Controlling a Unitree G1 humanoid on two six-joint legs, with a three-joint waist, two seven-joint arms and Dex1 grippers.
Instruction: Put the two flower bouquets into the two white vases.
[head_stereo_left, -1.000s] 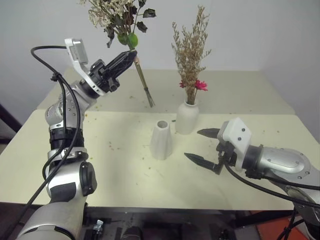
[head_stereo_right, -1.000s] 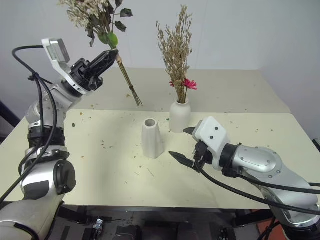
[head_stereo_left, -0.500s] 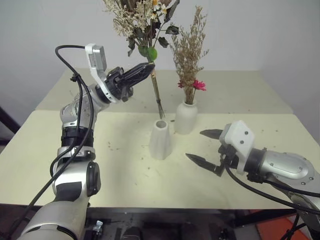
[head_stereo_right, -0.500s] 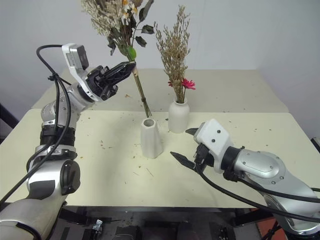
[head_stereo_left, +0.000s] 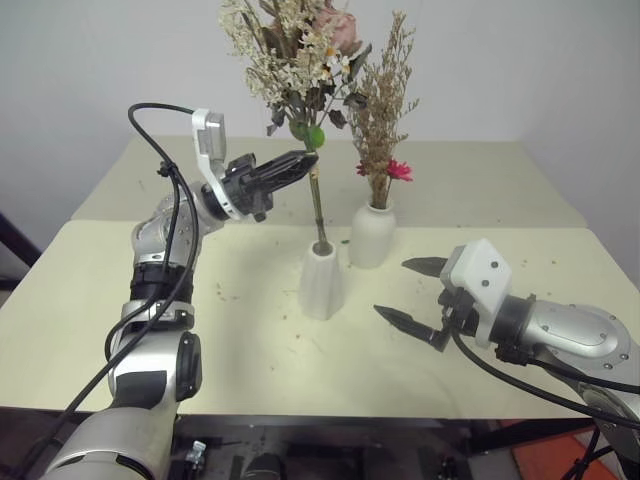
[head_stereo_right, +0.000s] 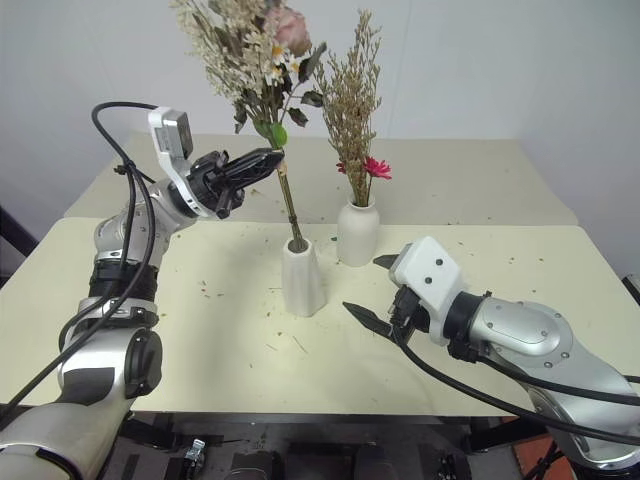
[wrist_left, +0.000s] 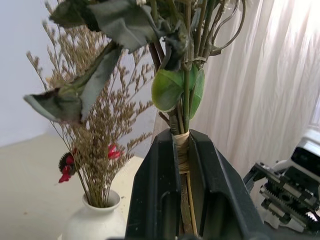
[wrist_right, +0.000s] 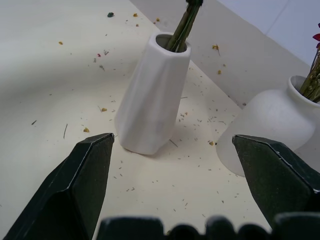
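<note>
**Rose bouquet stems in the cone vase, L gripper clamped on them**

We see the left gripper (head_stereo_left: 305, 160) pinched tight on the stems of the cream-and-rose bouquet (head_stereo_left: 295, 50), right at the pale tie wrap, just under a green leaf; in the left wrist view its black fingers (wrist_left: 155, 190) press the bundle from both sides. The bouquet stands nearly upright, blooms high above the gripper, stem ends down inside the mouth of the tapered cone vase (head_stereo_left: 321, 281). The right wrist view shows the stems entering that opening.

The right gripper (head_stereo_left: 412, 292) hangs above the table (head_stereo_left: 200, 330), jaws spread wide, nothing between them, pointing toward the two vases from their right side, apart from both.

Just beside the cone vase, behind and to its right, sits the squat round vase (head_stereo_left: 372, 236) w/ the tan dry-sprig bouquet (head_stereo_left: 382, 110) already standing in it, small magenta daisies low near the neck. We can't tell if the vases touch; looks like a small gap. Dry plant bits are scattered over the tabletop around the vases.
</note>
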